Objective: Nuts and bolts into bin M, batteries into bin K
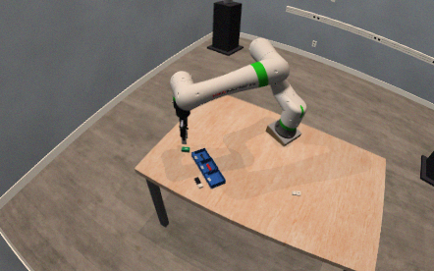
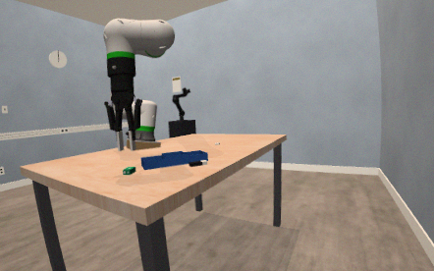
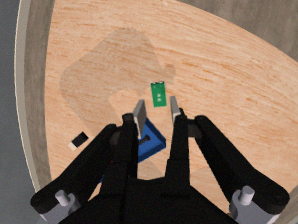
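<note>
The black two-finger gripper (image 1: 184, 140) (image 2: 126, 141) (image 3: 157, 106) hangs near the green rectangular block (image 1: 186, 149) (image 2: 129, 171) (image 3: 158, 94), fingers parted around nothing. The blue three-compartment bin tray (image 1: 214, 175) (image 2: 173, 161) (image 3: 159, 141) lies just beside that block, away from the table edge; the wrist view shows a dark bolt-like piece (image 3: 144, 140) inside, which the exterior view's tray wall hides.

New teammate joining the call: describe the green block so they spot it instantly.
On the wooden table, find the long blue divided bin set. Just off one short end lies a small green block with pale marks on top. It's the only green thing on the tabletop; the neighbour by the bins' long side is black and white.
</note>
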`<state>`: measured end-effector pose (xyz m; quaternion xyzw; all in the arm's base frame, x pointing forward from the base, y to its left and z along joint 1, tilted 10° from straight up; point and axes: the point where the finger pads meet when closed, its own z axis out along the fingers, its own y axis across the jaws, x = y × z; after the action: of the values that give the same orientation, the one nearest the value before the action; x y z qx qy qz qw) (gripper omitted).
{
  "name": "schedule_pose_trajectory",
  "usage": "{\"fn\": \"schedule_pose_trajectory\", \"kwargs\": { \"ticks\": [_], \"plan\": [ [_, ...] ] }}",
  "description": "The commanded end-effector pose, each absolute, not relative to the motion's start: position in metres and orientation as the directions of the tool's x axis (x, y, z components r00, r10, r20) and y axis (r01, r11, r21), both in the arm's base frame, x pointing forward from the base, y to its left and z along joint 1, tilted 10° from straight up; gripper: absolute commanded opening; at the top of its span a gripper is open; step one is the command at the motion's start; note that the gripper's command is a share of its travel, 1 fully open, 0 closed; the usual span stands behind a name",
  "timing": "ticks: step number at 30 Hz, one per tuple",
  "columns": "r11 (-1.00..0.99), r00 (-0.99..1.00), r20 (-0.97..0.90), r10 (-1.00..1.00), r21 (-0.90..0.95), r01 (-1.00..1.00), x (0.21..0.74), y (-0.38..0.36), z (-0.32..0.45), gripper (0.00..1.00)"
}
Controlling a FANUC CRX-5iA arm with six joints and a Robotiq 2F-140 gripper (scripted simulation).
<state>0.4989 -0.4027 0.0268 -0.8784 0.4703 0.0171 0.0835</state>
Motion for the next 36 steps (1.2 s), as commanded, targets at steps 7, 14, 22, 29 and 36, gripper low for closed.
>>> {"fn": "schedule_pose_trajectory", "kwargs": {
  "ticks": [7,14,22,29,36],
  "plan": [
    [-0.544,0.557,-0.108,-0.823,-0.131,-0.829,0.499,-0.403,0.027,0.33],
    [-0.544,0.557,-0.108,-0.823,-0.131,-0.829,0.499,-0.403,0.027,0.33],
    [-0.544,0.557,-0.108,-0.823,-0.131,-0.829,0.500,-0.401,0.015,0.33],
    [-0.544,0.557,-0.108,-0.823,-0.131,-0.829,0.501,-0.396,-0.012,0.33],
    [-0.544,0.557,-0.108,-0.823,-0.131,-0.829,0.502,-0.393,-0.032,0.33]
  ]
}}
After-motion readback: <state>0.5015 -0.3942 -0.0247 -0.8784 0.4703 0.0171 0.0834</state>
